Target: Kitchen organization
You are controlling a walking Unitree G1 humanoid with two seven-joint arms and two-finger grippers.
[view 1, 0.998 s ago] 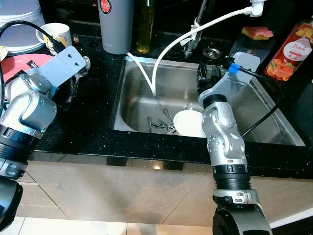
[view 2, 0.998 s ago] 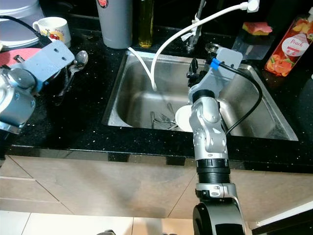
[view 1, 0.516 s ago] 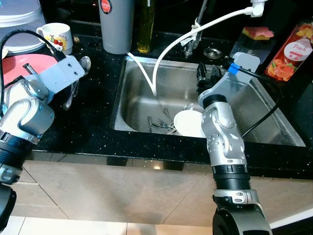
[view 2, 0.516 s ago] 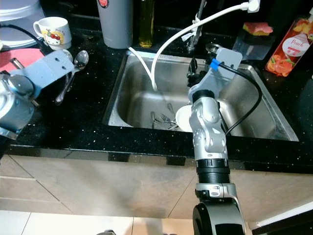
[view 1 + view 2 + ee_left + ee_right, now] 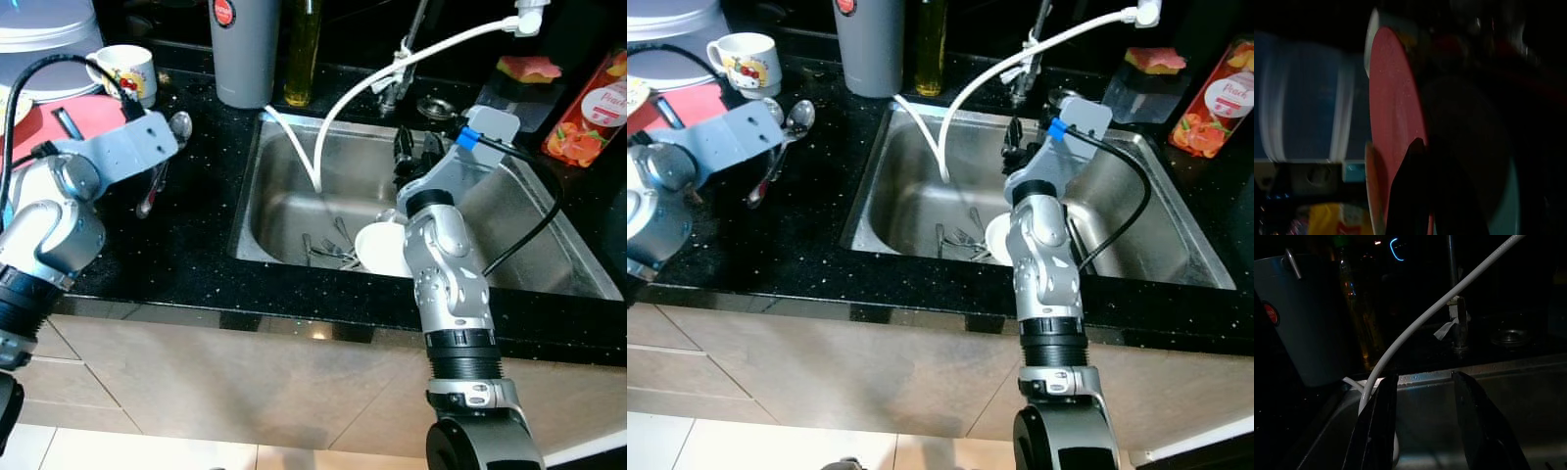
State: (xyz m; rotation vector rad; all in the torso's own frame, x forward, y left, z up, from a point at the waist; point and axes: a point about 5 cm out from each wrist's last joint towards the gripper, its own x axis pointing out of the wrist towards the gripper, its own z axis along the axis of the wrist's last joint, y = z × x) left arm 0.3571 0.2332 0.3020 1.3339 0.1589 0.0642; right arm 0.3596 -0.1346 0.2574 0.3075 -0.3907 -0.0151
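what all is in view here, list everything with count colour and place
sink: one, steel, set in the black counter
forks: a few, silver, on the sink floor
bowl: one, white, in the sink beside the forks
hose: one, white, arcing from above down into the sink
tall container: one, grey, behind the sink's left corner
oil bottle: one, yellow, right of the grey container
mug: one, white with print, back left on the counter
spoons: two, silver, on the counter left of the sink
juice carton: one, orange-red, far right
left gripper: at the pink plate
right gripper: open, above the sink
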